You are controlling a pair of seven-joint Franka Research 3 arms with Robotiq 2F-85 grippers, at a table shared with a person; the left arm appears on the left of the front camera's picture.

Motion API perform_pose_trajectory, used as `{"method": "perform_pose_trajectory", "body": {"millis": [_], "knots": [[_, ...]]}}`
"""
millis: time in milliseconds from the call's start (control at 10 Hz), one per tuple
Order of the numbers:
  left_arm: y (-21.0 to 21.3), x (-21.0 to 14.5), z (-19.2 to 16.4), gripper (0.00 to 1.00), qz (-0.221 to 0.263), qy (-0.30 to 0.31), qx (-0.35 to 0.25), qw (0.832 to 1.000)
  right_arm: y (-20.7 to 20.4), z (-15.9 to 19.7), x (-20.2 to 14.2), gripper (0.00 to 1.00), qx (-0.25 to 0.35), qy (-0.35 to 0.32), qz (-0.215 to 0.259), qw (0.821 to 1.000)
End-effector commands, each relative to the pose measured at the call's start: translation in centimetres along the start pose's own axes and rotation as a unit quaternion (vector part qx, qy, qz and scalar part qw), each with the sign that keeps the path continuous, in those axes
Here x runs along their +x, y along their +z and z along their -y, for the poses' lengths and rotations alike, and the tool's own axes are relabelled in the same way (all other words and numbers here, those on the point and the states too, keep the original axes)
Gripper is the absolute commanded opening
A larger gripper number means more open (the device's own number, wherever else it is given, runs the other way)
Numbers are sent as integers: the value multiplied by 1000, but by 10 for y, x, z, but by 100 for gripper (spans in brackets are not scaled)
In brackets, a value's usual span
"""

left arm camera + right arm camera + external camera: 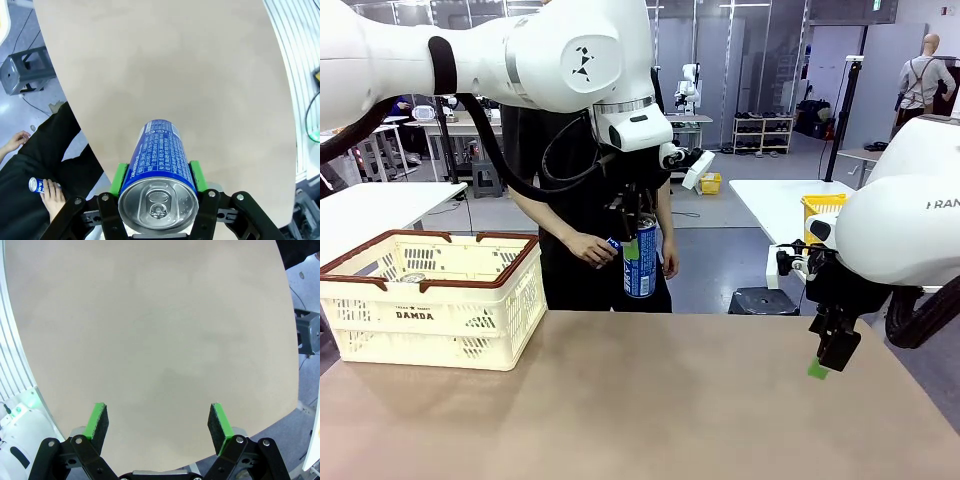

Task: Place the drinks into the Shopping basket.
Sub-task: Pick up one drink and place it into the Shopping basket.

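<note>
The slim blue-and-white aluminium drink can (640, 262) hung upright above the far edge of the brown counter (670, 400), pinched at its upper body between the green pads of the left gripper (157, 176). Smooth and thin-walled, it would likely slip or dent, so a moderate squeeze across the round body probably suited it best. The cream slotted shopping basket (430, 315) stood at the left. The right gripper (157, 422) hovered spread over the counter's right side.
</note>
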State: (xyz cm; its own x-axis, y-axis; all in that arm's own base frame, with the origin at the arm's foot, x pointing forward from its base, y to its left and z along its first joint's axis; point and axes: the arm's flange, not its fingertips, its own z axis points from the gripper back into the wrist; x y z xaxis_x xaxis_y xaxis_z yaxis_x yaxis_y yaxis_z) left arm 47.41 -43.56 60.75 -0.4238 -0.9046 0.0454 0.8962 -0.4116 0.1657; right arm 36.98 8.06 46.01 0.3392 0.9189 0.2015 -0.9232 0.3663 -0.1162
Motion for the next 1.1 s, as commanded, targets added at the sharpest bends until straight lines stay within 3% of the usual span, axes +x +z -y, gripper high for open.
{"method": "perform_pose_trajectory", "body": {"millis": [0,100,500,1000], "knots": [[5,2,0,4,2,5,4,1000,1,0,0,100,-1,-1,-4,1000],[0,0,0,58,0,0,0,1000,1,0,0,100,-1,-1,-4,1000],[33,-90,22,58,-25,98,83,991,1,0,0,100,-1,-1,-4,1000],[61,-260,76,58,-62,247,122,959,1,0,0,100,-1,-1,-4,1000]]}}
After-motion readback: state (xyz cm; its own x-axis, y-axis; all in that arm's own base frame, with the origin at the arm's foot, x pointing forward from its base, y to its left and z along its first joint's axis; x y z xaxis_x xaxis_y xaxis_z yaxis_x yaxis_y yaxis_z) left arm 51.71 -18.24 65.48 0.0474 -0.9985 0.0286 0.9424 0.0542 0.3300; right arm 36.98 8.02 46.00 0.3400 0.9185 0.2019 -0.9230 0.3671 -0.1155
